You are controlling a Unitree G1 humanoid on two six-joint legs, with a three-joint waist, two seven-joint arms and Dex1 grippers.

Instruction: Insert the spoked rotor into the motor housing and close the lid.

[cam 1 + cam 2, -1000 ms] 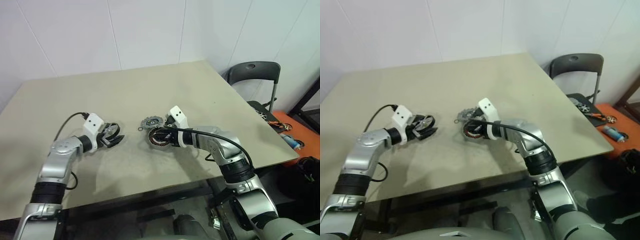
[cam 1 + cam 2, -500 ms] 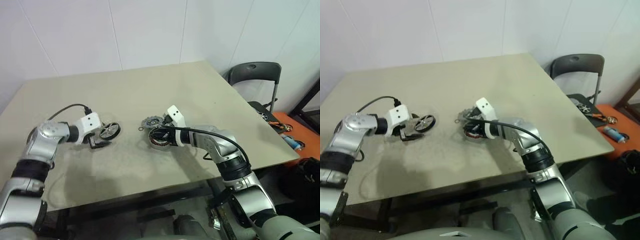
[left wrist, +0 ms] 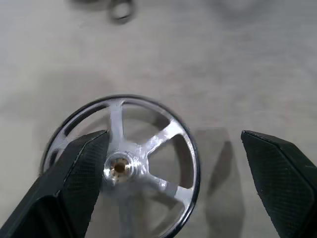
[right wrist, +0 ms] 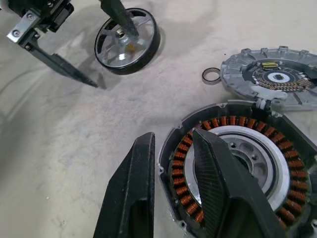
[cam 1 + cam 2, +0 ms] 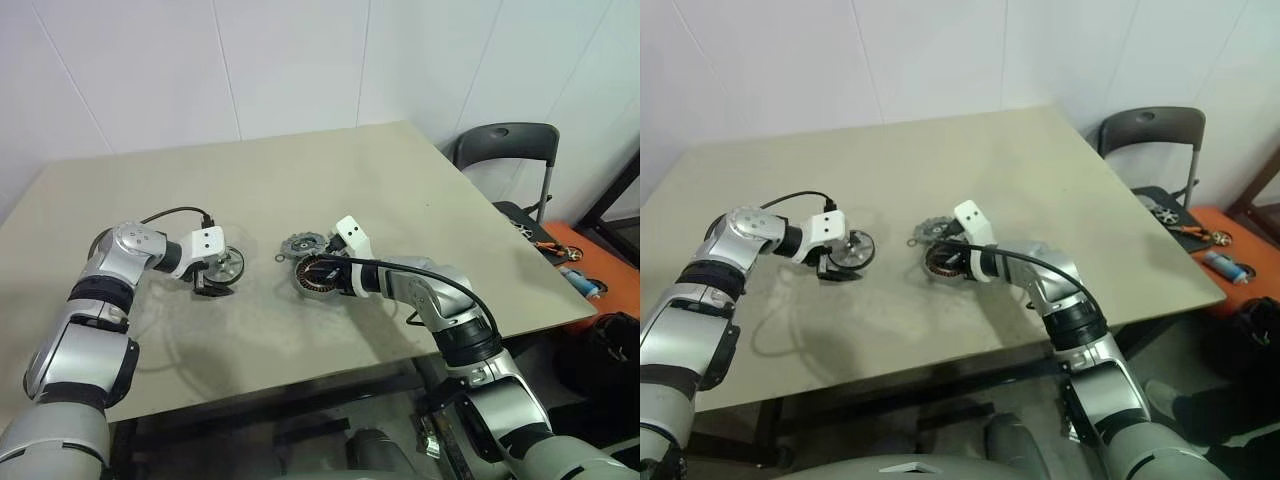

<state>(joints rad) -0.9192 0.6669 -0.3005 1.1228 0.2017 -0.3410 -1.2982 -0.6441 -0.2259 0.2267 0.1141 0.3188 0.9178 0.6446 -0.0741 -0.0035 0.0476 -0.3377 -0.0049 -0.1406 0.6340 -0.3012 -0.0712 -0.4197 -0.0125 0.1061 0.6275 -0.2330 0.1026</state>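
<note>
lid (image 5: pixel 302 244) crowding motor housing (image 5: pixel 318 276), left side open

Left tool (image 3: pixel 173 178) wide open, angled down; right tool (image 4: pixel 171 163) narrowly parted

The desk (image 4: pixel 59 148) has a matt, faintly speckled beige top. The spoked rotor (image 3: pixel 124 163) looks like bright polished metal with a dark outer rim and a brassy hub. The motor housing (image 4: pixel 237 163) is dull grey metal ringed with glossy copper-coloured windings. The lid (image 4: pixel 270 74) is matt grey cast metal. The left gripper's fingers (image 3: pixel 277 173) are black, finely textured plastic.
</note>
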